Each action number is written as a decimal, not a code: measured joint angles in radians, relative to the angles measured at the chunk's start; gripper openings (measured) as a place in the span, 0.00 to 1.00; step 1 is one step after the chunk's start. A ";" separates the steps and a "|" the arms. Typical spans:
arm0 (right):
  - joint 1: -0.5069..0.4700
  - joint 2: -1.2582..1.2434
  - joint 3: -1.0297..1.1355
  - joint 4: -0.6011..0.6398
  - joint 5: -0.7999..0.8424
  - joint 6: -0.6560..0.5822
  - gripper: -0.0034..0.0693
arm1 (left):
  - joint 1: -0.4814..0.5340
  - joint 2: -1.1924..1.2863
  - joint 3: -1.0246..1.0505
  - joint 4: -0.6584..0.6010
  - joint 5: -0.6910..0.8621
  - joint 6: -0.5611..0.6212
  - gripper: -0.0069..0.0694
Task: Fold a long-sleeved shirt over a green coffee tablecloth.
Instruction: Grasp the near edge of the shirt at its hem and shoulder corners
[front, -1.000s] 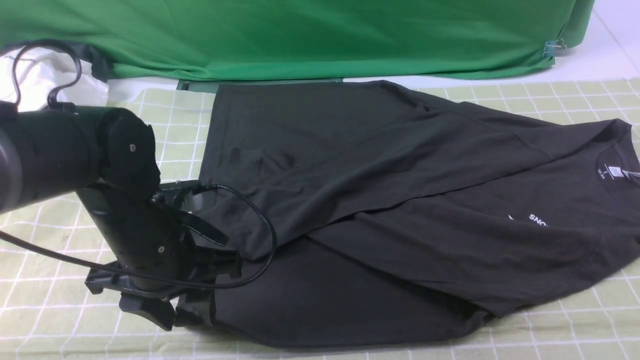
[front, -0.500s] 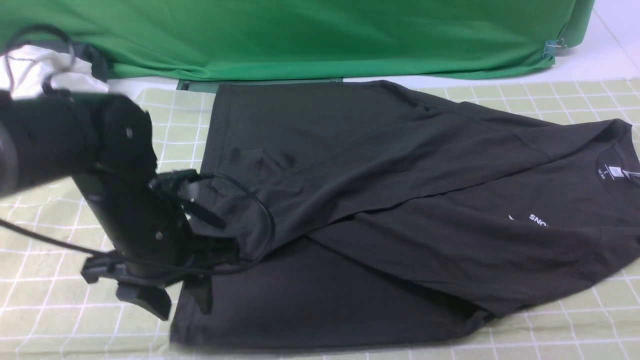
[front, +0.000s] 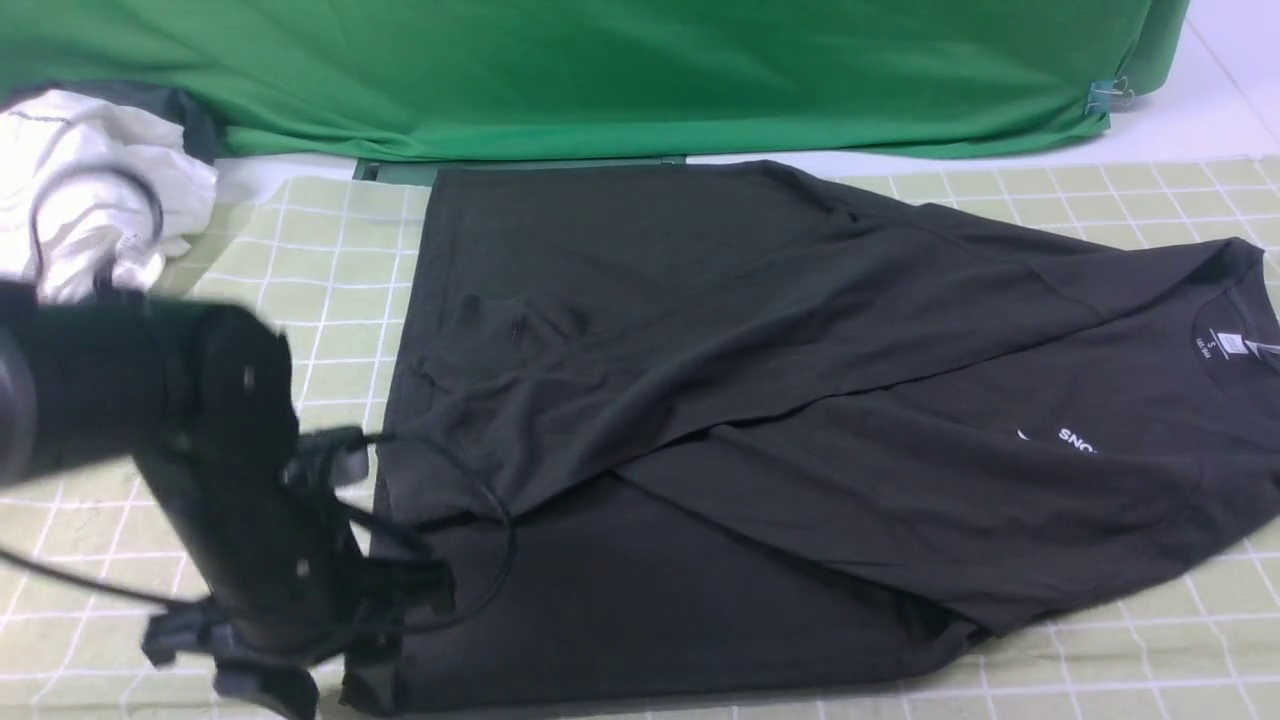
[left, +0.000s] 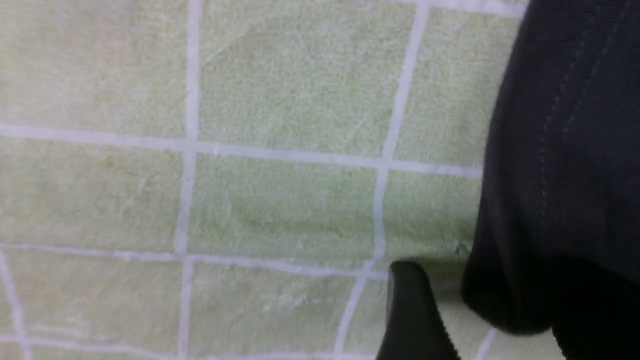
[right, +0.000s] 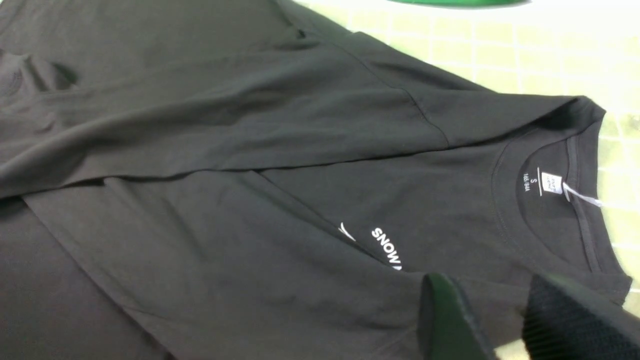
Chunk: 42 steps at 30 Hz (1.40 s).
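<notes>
The black long-sleeved shirt (front: 750, 400) lies spread on the green coffee tablecloth (front: 330, 260), collar to the right, both sleeves folded across the body. Its white print (front: 1075, 440) and neck label (front: 1225, 345) show. My left gripper (front: 320, 690) is low at the shirt's near left hem corner, blurred. In the left wrist view the left gripper (left: 480, 310) is open: one finger (left: 415, 310) stands on the tablecloth (left: 275, 200) apart from the shirt's hem (left: 565, 150), the other is lost in the dark fabric. My right gripper (right: 492, 300) hovers open over the shirt (right: 250, 150) near the collar label (right: 547, 182).
A bright green sheet (front: 600, 70) hangs along the back, pinned by a clip (front: 1105, 97) at its right end. A white garment (front: 90, 170) is bunched at the back left. The left arm's black cable (front: 490, 560) loops over the shirt's left part.
My left arm has drawn back toward the near left edge. The shirt's near left hem corner is now largely under my left gripper. The white garment is more uncovered.
</notes>
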<state>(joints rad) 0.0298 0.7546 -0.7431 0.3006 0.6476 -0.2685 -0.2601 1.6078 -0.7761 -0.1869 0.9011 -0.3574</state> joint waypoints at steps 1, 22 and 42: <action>0.000 0.000 0.000 0.000 0.000 0.000 0.37 | 0.000 0.000 0.015 -0.012 -0.036 0.001 0.59; 0.056 0.043 0.000 0.013 0.085 -0.021 0.38 | 0.000 -0.012 0.023 -0.076 -0.083 0.127 0.14; 0.627 0.864 -0.097 -0.400 0.068 0.076 0.69 | 0.000 -0.136 0.024 -0.071 -0.060 0.264 0.12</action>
<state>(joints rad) 0.6564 1.6190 -0.8406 -0.0993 0.7155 -0.1929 -0.2601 1.4715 -0.7521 -0.2578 0.8407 -0.0938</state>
